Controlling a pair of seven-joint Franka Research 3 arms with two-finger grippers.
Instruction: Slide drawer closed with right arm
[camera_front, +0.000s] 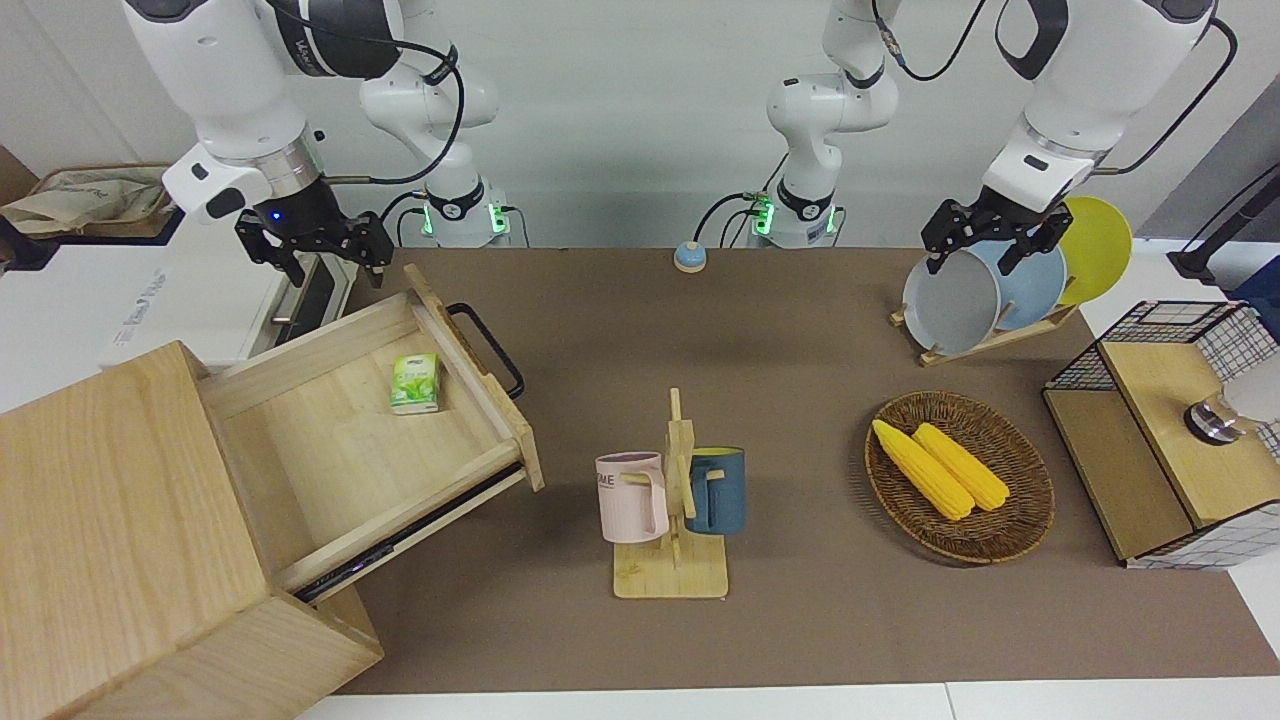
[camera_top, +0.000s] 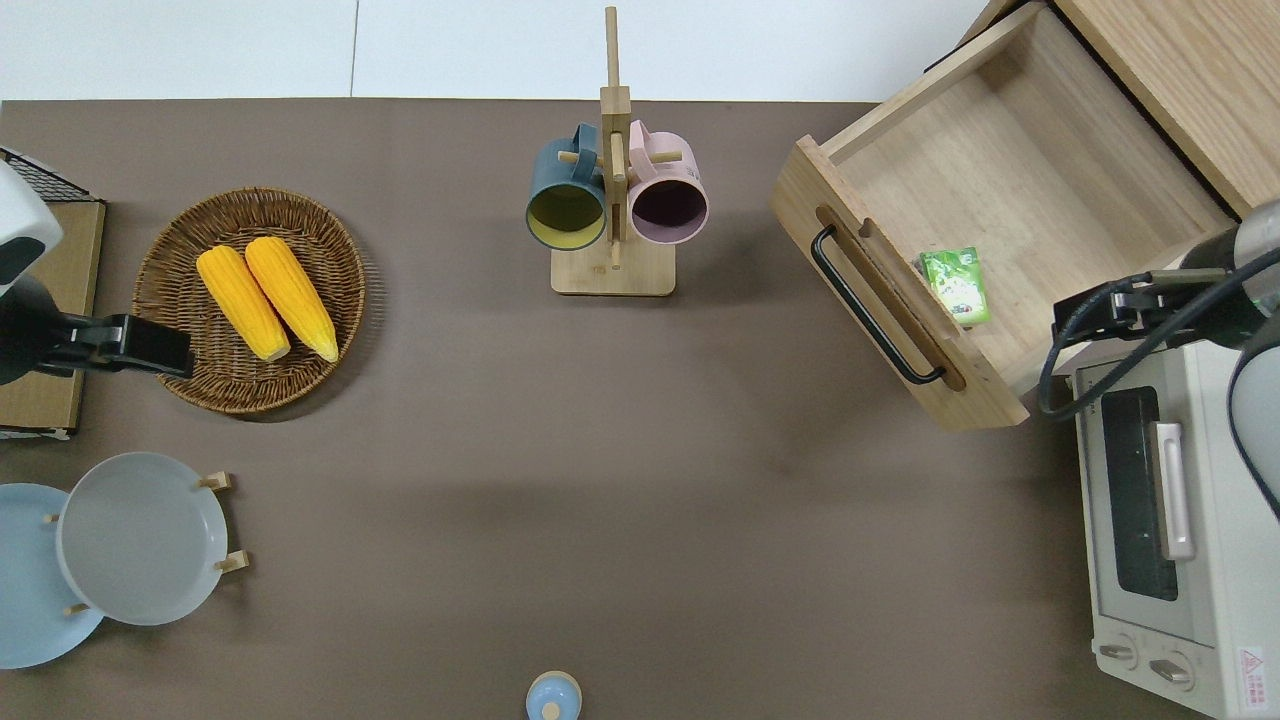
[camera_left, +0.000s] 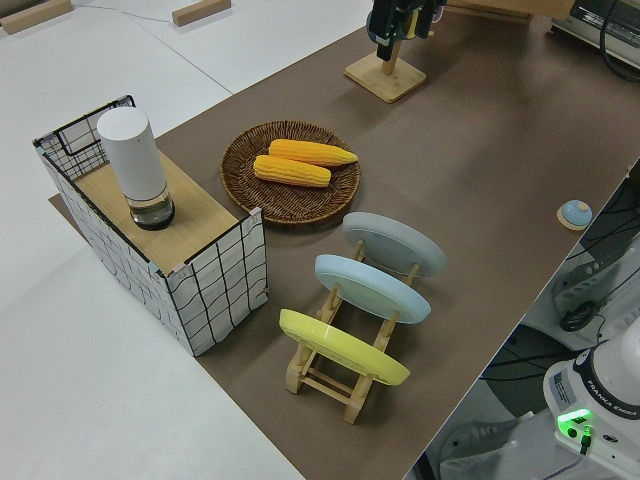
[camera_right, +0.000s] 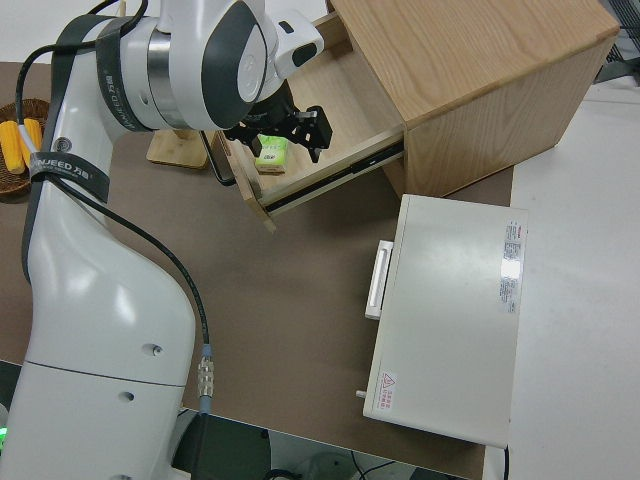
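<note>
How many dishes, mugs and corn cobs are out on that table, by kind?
Plates: 3, grey, blue, yellow
Mugs: 2, pink, dark blue
Corn cobs: 2
Total: 7

Both arms are glossy white with rounded shells and dark grey joint sections. The right arm (camera_front: 225, 75) carries a silver wrist ring, a small blue light beneath it, and a black two-finger tool (camera_front: 315, 240). Black cables loop along both arms. The left arm (camera_front: 1085, 80) ends in a matching black tool (camera_front: 985, 235). Green lights glow at both bases.
</note>
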